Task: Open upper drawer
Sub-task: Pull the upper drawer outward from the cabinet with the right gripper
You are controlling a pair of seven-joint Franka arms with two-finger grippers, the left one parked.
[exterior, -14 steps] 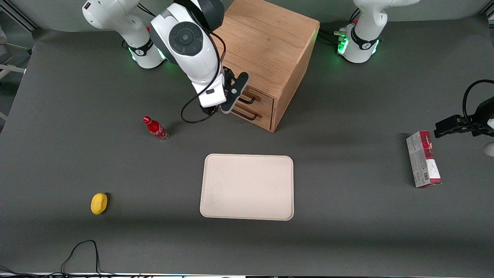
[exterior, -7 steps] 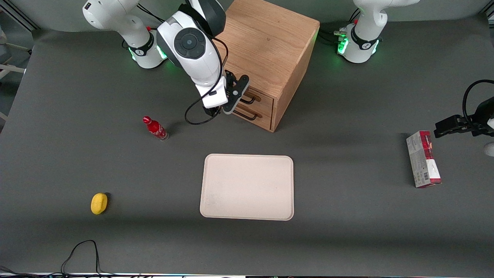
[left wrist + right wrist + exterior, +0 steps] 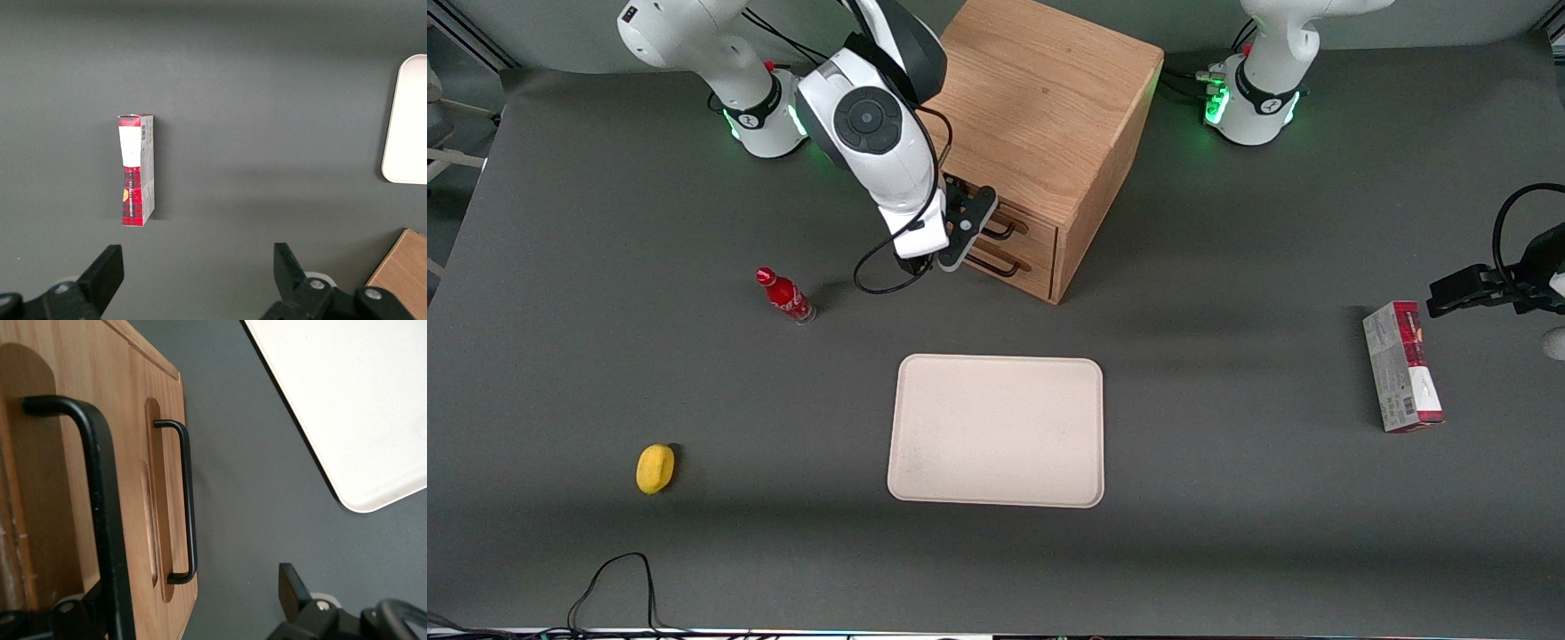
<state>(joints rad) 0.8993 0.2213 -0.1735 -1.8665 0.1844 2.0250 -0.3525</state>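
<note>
Front view: a boxy wooden cabinet (image 3: 1040, 124) is seen on the dark bench (image 3: 1227, 516), with the working arm's gripper (image 3: 963, 233) held right in front of its drawer faces.
Upper drawer: the upper drawer (image 3: 1021, 227) is set in the cabinet's front, directly above the lower drawer (image 3: 1014, 267); both fronts appear flush, so it is taken as closed.
Handle: the upper drawer's dark bar handle (image 3: 100, 520) is shown very close in the right wrist view, crossing over the left finger.
Gripper: its fingers are spread apart, the left one partly behind that bar; contact with the bar cannot be told.
Tray: a beige tray (image 3: 996, 431) lies nearer the front camera than the cabinet.
Bottle: a small red bottle (image 3: 784, 295) stands near the gripper, toward the working arm's end.
Other items: a yellow object (image 3: 655, 468) and a red-and-white box (image 3: 1400, 366) lie well apart, at the bench's two ends.
</note>
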